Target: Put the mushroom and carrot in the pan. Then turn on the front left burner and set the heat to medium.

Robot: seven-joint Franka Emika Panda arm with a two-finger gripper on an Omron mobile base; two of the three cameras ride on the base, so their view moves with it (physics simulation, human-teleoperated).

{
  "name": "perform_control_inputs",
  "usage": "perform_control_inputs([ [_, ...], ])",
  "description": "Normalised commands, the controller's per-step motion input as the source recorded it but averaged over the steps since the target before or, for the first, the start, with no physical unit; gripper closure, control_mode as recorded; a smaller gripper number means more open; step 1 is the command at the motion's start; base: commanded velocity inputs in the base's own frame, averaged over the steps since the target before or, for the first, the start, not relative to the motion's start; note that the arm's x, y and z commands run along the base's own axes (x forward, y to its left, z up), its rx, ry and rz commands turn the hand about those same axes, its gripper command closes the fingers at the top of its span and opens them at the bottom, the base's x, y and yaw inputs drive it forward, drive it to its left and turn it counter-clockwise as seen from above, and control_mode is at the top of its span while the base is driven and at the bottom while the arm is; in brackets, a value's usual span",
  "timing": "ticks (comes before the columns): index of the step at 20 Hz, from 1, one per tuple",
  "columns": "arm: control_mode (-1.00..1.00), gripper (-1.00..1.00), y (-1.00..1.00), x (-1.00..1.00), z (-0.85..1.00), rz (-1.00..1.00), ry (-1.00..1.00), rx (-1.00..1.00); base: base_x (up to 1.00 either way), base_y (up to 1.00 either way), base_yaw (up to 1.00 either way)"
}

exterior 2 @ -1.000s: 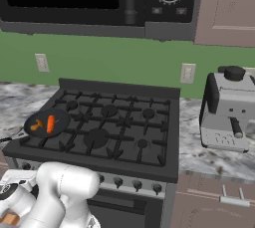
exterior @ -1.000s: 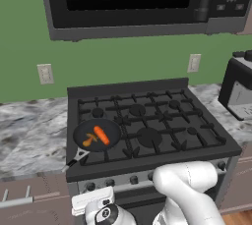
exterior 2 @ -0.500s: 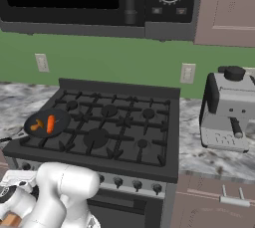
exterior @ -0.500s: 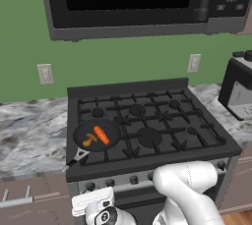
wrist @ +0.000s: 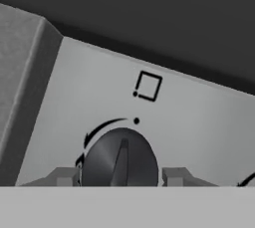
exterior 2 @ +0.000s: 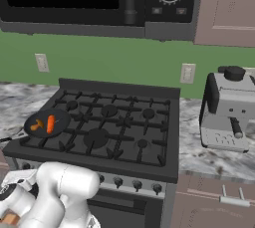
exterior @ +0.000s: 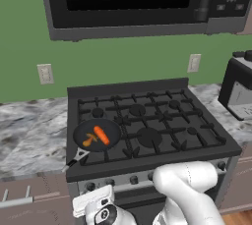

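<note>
Mushroom [exterior: 89,140], tiny and brownish-orange, lies at nine o'clock of the stubby bright orange carrot [exterior: 101,133], both inside the round dark grey pan [exterior: 97,135] on the front left burner. Gripper [wrist: 119,176] straddles the round dark stove knob [wrist: 119,161], jaws apart at its three and nine o'clock, seemingly to turn it.

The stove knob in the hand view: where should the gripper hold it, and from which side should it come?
Grip the knob by its round rim, one finger on each side, coming straight at the control panel face-on. It is a round dial standing out from the flat panel, with a raised ridge across its face. The gripper already straddles it this way.
</note>
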Motion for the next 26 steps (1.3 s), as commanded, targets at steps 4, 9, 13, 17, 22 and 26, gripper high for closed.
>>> perform_control_inputs([
  [4, -1.0, 1.0, 0.0, 0.0, -0.01, -0.05, 0.2, -0.41, 0.0, 0.0, 0.0],
  [9, -1.0, 1.0, 0.0, 0.0, -0.06, -0.06, 0.15, -0.38, 0.0, 0.0, 0.0],
  [13, -1.0, 1.0, 0.0, 0.0, -0.08, -0.04, 0.1, -0.31, 0.0, 0.0, 0.0],
  [17, -1.0, 1.0, 0.0, 0.0, -0.21, -0.04, 0.03, -0.27, 0.0, 0.0, 0.0],
  [22, -1.0, 1.0, 0.0, 0.0, -0.28, -0.04, 0.0, -0.26, 0.0, 0.0, 0.0],
  [26, -1.0, 1.0, 0.0, 0.0, -0.24, -0.04, 0.0, -0.26, 0.0, 0.0, 0.0],
])
